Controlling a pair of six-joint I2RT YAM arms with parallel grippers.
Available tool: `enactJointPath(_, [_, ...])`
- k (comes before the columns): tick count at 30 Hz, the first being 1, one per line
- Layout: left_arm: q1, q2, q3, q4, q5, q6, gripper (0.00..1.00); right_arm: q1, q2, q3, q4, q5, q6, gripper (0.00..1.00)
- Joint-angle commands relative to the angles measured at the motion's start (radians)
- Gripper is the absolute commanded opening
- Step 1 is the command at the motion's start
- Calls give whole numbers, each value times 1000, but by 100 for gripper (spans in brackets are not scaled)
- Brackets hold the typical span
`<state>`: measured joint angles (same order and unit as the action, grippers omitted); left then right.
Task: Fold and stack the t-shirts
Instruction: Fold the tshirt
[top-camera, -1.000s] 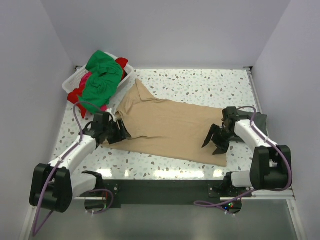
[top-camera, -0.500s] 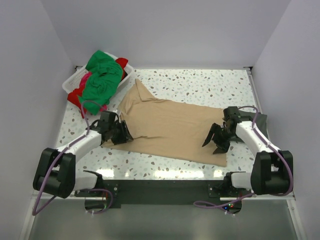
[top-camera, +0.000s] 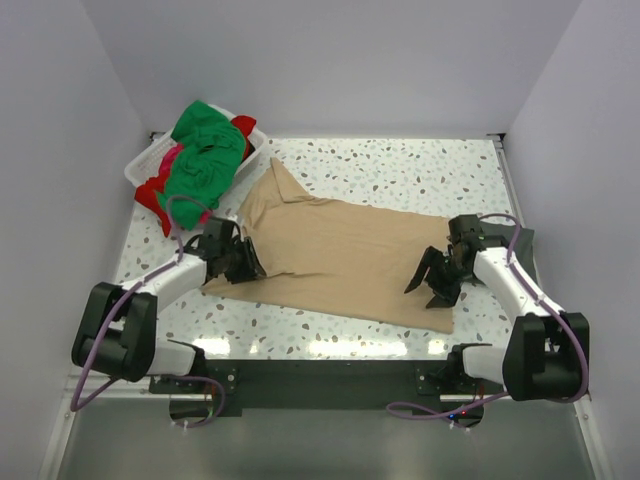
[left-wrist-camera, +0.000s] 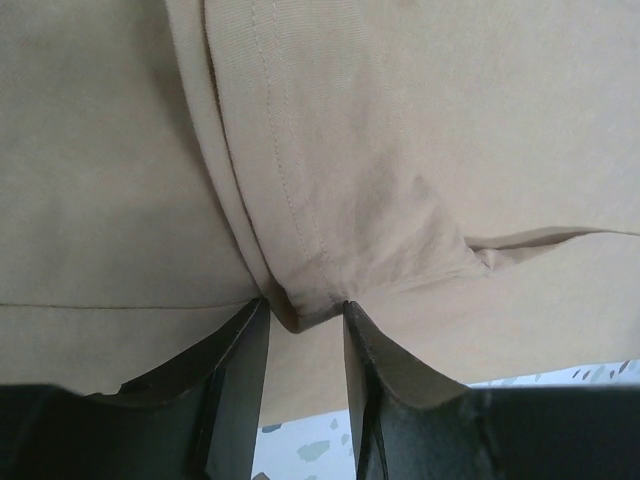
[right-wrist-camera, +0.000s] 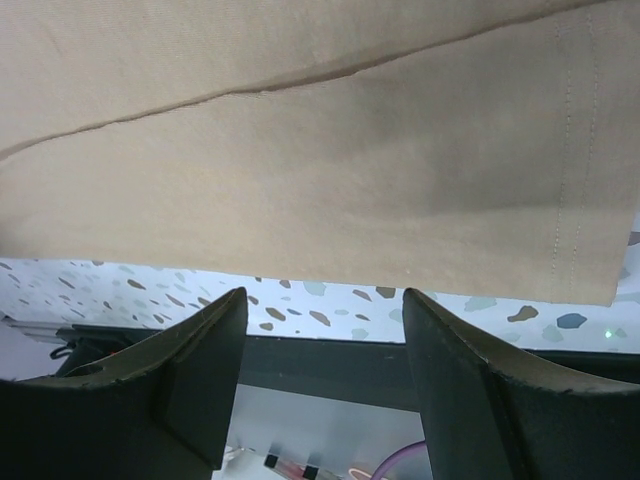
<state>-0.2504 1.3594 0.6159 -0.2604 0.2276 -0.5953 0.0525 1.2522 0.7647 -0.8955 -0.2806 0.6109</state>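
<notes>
A tan t-shirt (top-camera: 340, 255) lies spread flat across the middle of the table. My left gripper (top-camera: 246, 263) is at its left edge, low on the cloth. In the left wrist view the left gripper (left-wrist-camera: 305, 304) is narrowed onto a folded, hemmed sleeve edge (left-wrist-camera: 300, 290), which lies between the still-closing fingertips. My right gripper (top-camera: 429, 283) hovers over the shirt's right end. In the right wrist view the right gripper (right-wrist-camera: 324, 292) is wide open and empty, above the shirt's near edge (right-wrist-camera: 330, 200). Green (top-camera: 205, 150), red (top-camera: 150, 192) and pink (top-camera: 172, 158) shirts are piled in the basket.
The white plastic basket (top-camera: 140, 166) stands at the back left corner, overflowing with shirts. The speckled tabletop (top-camera: 400, 170) shows behind the tan shirt. The dark front rail (top-camera: 320, 375) runs along the near edge. Walls close in on both sides.
My left arm has swung its forearm inward and the gripper has edged up onto the shirt's left edge. The right arm has barely moved. The shirt lies as before.
</notes>
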Motion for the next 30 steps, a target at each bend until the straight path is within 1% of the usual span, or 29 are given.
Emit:
enactJointPath(1, [-7, 15, 41, 39, -10, 25, 40, 4, -30, -8, -8, -22, 16, 66])
enactJointPath(4, [-7, 24, 42, 50, -2, 26, 33, 4, -33, -8, -10, -22, 16, 66])
enactJointPath(5, [-9, 26, 44, 53, 1, 26, 26, 4, -31, -7, -8, -22, 16, 66])
enactJointPath(6, [-10, 26, 47, 58, 3, 28, 23, 4, -33, -8, -10, -22, 16, 66])
enactJointPath(7, [-12, 27, 56, 58, 3, 29, 16, 4, -33, -7, -8, -22, 16, 66])
enactJointPath(10, [-16, 35, 82, 66, 3, 38, 6, 4, -31, -7, -8, -23, 18, 66])
enactJointPath(13, [-21, 55, 107, 79, 18, 49, 0, 4, -31, -4, -5, -23, 21, 66])
enactJointPath(17, [-30, 92, 148, 108, 35, 61, 0, 4, -28, 1, 0, -22, 27, 66])
enactJointPath(24, [-52, 197, 257, 105, 52, 100, 0, 6, -13, 8, 13, -22, 35, 66])
enactJointPath(30, [-82, 267, 317, 115, 82, 120, 0, 4, 3, 18, 21, -17, 39, 66])
